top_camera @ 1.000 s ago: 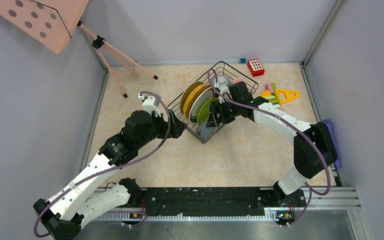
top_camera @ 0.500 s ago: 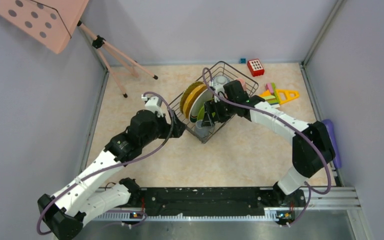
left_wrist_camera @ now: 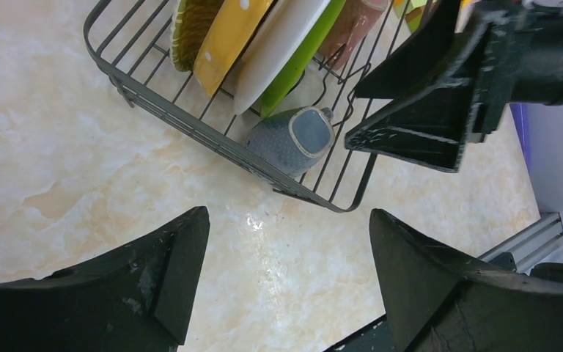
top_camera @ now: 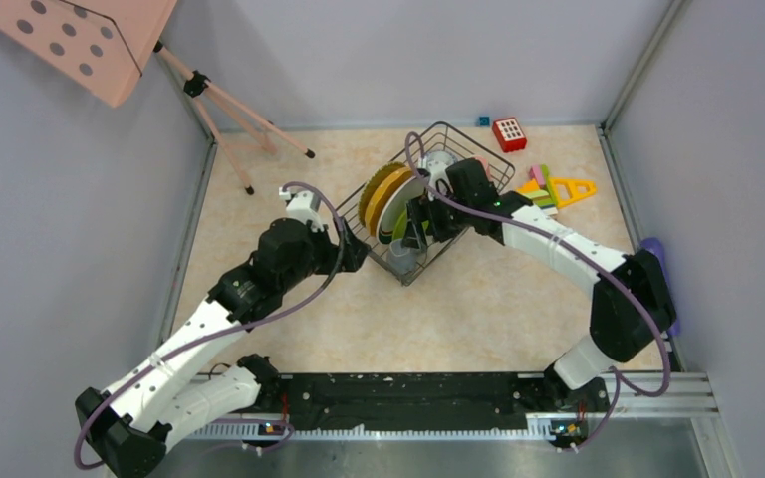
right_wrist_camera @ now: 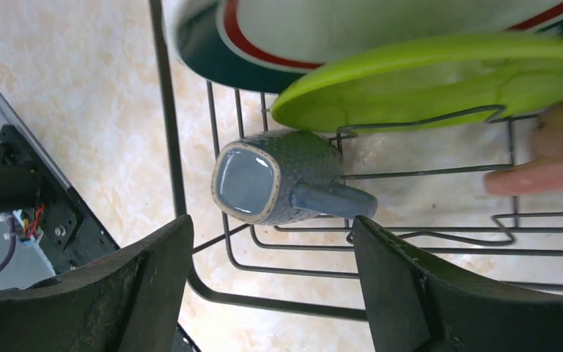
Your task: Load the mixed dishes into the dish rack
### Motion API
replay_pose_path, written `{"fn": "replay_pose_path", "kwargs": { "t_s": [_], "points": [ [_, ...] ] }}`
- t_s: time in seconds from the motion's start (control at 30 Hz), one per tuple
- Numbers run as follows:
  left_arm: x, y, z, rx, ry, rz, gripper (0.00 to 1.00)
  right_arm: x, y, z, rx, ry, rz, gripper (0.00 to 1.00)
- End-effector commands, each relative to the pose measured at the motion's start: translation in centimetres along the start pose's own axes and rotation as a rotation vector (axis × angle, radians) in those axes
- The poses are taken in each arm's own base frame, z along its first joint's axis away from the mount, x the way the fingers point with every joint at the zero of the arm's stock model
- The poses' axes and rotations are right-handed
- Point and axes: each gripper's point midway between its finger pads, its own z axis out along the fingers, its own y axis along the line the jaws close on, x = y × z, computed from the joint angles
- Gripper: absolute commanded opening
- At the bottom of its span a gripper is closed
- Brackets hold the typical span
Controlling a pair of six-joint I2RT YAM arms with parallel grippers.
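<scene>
Two spread claws, nothing pinched: right claw (right_wrist_camera: 271,229) over mug (right_wrist_camera: 282,183) in rack (right_wrist_camera: 163,110), left claw (left_wrist_camera: 289,220) beside.
Best I lift straight up, clear of plates (right_wrist_camera: 425,73).

The dark rack (right_wrist_camera: 168,110) holds a dotted grey mug (right_wrist_camera: 278,187), a lime-green plate (right_wrist_camera: 425,73) and a yellow plate (left_wrist_camera: 223,44).

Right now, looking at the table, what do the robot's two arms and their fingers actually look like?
The left arm and right arm match: smooth white tube-like links joined by chunky black rounded joints, each with a purplish cable looping loosely outside it. Each ends in two thick black wedge-shaped fingers, matte and a little scuffed.
</scene>
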Motion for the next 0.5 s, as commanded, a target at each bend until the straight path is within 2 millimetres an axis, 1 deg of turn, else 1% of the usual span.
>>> {"fn": "replay_pose_path", "kwargs": {
  "t_s": [0.0, 0.07, 0.1, 0.17, 0.2, 0.27, 0.33, 0.37, 0.4, 0.47],
  "points": [
    [-2.0, 0.4, -0.4, -0.022, -0.108, -0.021, 0.86, -5.3, 1.4, -4.3, 0.053, -0.243, -0.073, 0.79],
    [-2.6, 1.4, -1.0, -0.067, -0.156, -0.028, 0.86, -5.8, 0.6, -5.5, 0.111, -0.308, -0.074, 0.81],
    [-2.9, 2.0, -1.4, -0.086, -0.185, -0.031, 0.86, -6.3, 0.4, -6.3, 0.135, -0.358, -0.079, 0.82],
    [-3.6, 3.0, -2.3, -0.127, -0.243, -0.025, 0.86, -5.9, -0.3, -7.5, 0.183, -0.422, -0.078, 0.84],
    [-3.9, 3.7, -2.8, -0.151, -0.273, -0.018, 0.86, -6.1, -0.5, -8.8, 0.205, -0.478, -0.078, 0.85],
    [-4.3, 4.5, -3.6, -0.181, -0.317, 0.003, 0.86, -5.8, -1.1, -10.4, 0.249, -0.564, -0.082, 0.86],
    [-4.5, 5.5, -4.3, -0.211, -0.364, 0.028, 0.87, -5.1, -2.2, -12.0, 0.308, -0.650, -0.073, 0.87],
    [-4.2, 6.5, -4.2, -0.241, -0.384, 0.047, 0.87, -4.8, -2.8, -12.9, 0.337, -0.695, -0.056, 0.87],
    [-4.2, 7.3, -4.3, -0.266, -0.408, 0.053, 0.87, -4.0, -3.5, -13.4, 0.368, -0.724, -0.035, 0.88],
    [-3.7, 8.2, -4.4, -0.284, -0.429, 0.073, 0.87, -2.4, -5.6, -14.6, 0.465, -0.779, 0.026, 0.87]
  ]
}}
